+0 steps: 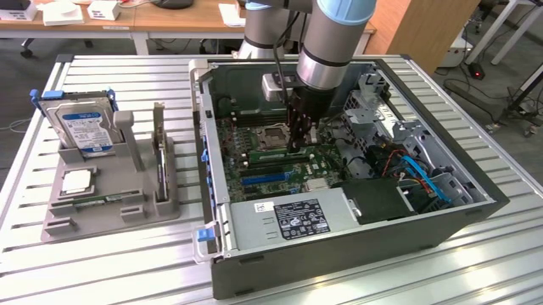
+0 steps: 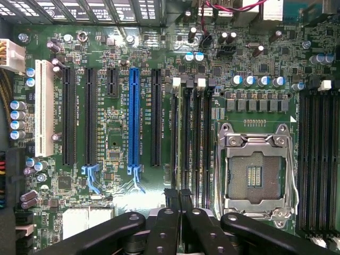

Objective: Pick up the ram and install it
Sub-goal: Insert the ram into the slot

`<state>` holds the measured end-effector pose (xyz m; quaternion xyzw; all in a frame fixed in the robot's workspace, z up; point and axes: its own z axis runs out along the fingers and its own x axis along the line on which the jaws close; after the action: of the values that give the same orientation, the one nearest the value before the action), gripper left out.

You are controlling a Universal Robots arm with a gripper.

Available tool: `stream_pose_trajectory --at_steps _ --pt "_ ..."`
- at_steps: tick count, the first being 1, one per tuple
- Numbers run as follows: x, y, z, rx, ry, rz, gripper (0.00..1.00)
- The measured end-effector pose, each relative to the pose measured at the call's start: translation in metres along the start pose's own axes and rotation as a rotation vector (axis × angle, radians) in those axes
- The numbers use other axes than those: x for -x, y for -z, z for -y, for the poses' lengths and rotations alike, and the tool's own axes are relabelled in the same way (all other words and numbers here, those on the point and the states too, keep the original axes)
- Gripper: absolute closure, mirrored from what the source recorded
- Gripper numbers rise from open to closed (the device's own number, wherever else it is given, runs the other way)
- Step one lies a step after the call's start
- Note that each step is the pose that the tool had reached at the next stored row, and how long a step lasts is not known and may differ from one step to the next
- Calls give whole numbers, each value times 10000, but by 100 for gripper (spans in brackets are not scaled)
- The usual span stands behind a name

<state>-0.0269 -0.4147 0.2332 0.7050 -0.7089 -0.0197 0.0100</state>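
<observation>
My gripper reaches down into the open computer case and is shut, its two black fingertips pressed together. In the wrist view the gripper sits over one end of the memory slots beside the empty processor socket. A thin green edge that looks like the ram stands in the slot under the tips. From outside it appears as a green strip, the ram, running from the gripper toward the exterior view's left. I cannot tell whether the tips touch it.
A grey holder on the slatted table at the exterior view's left carries a silver hard drive, a square processor chip and an upright thin board. Inside the case, a blue expansion slot, the power supply and cables lie around the gripper.
</observation>
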Motion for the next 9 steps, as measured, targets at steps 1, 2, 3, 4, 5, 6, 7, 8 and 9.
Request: stream_pose_trajectory --at_steps 1,2,3,4,5,6,7,8,9 --pt "0 0 0 0 0 -1 89" --pt "0 0 0 0 -1 -1 89" --pt "-1 1 0 0 0 -2 89" --pt "-1 -2 0 1 -1 -2 89" --pt "-2 -6 0 1 0 -2 89" --pt "-2 -6 0 1 0 -4 89" --pt "-2 -6 0 2 0 -5 89" --pt "-2 -6 0 1 -1 -4 89" --pt "-1 -7 0 1 0 -2 89"
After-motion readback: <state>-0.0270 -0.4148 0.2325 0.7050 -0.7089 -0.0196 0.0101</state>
